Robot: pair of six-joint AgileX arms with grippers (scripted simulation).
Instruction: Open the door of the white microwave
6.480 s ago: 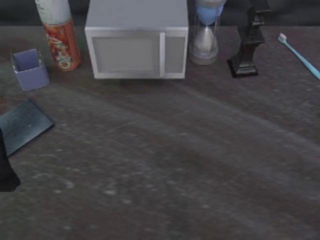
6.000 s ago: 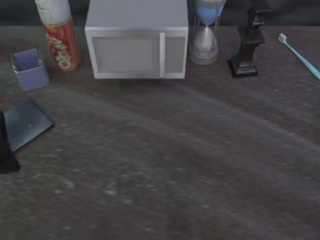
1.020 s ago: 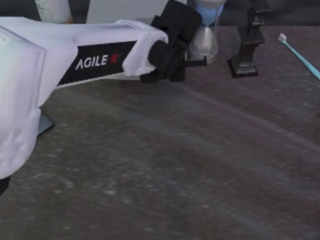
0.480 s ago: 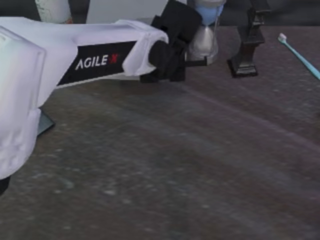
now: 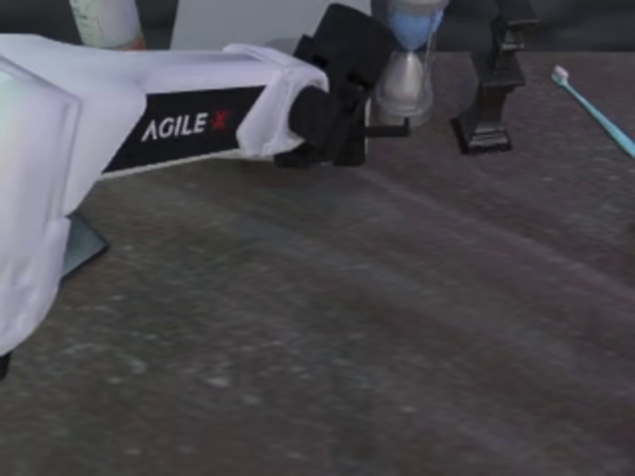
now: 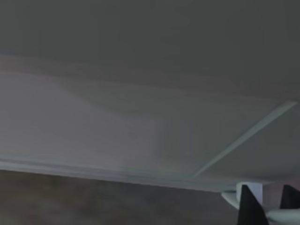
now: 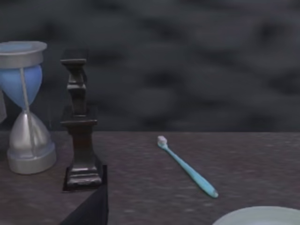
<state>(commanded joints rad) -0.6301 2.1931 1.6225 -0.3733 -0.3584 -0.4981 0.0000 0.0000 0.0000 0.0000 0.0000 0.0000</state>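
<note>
Left gripper (image 5: 349,119) at the front of the boxy white microwave (image 5: 238,20), far edge of the table; finger state impossible to tell. Shifted slightly leftward against 0.5 s ago, suggesting the white-framed door (image 6: 140,122) is starting to swing. Right arm parked.

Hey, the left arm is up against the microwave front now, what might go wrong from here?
1. The left hand works right beside the hourglass; a wide swing while pulling the door might topple it.
2. The arm covers the white microwave in the top view, and the left wrist view shows only a corner of the handle, so a weak grip could slip unnoticed.
3. Pulling may drag the microwave forward rather than swing the door.
</note>
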